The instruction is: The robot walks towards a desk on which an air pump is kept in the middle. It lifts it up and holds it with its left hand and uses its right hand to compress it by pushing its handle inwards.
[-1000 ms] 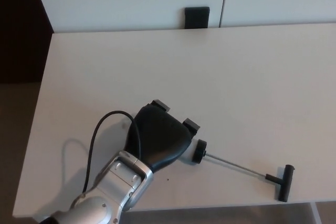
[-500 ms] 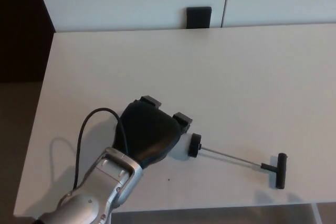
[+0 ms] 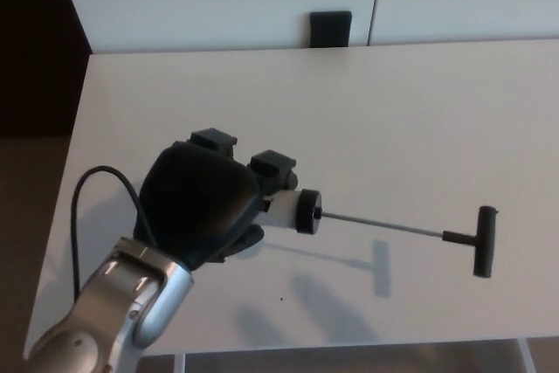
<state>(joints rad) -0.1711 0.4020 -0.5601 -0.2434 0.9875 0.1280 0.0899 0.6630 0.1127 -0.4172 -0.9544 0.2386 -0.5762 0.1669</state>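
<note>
- Left hand [image 3: 203,203] gripping air pump [image 3: 288,210] barrel, holding it clear above the desk [image 3: 419,111].
- Rod and T-handle [image 3: 484,240] extending rightward from the hand.

Matt white desk [image 3: 419,120]; air pump [image 3: 393,226] thin metal rod, black plastic handle.

pump body [image 3: 281,210]: mostly hidden in left robot hand [image 3: 205,203] | forearm [image 3: 105,312]: cut by bottom edge

- The left hand [image 3: 203,203], closed on the air pump [image 3: 293,211], rose from the desk [image 3: 419,111] and lifted it clear.
- The pump's handle [image 3: 485,240] came up off the desk near the front edge.
</note>
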